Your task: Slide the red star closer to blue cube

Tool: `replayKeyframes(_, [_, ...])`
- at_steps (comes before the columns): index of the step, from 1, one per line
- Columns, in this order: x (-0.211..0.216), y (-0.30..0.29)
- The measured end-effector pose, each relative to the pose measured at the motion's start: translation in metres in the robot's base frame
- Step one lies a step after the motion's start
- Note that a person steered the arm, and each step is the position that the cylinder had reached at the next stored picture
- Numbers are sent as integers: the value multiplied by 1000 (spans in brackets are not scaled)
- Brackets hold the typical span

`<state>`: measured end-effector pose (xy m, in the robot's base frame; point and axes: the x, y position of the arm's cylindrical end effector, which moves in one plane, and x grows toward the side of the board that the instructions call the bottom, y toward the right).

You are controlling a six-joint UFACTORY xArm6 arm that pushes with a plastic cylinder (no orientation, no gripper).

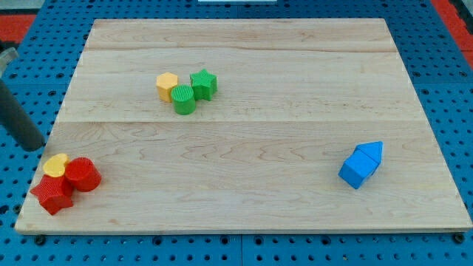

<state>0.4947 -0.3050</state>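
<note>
The red star (52,195) lies at the board's bottom left corner, touching a red cylinder (82,174) and a small yellow block (55,165). The blue cube (355,168) sits far to the view's right, with a second blue block (372,152) against its upper right side. My rod comes in from the view's left edge and my tip (33,145) rests just off the board's left edge, a short way above and left of the yellow block and the red star, touching none of them.
A yellow hexagonal block (167,86), a green cylinder (183,100) and a green star (203,83) cluster at the upper middle left. The wooden board (251,148) lies on a blue pegboard surface (22,74).
</note>
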Motion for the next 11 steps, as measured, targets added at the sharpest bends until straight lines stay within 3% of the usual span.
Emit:
replayKeyframes(2, [110,1])
replayKeyframes(7, [85,55])
replayKeyframes(10, [79,146])
replayKeyframes(11, [58,207])
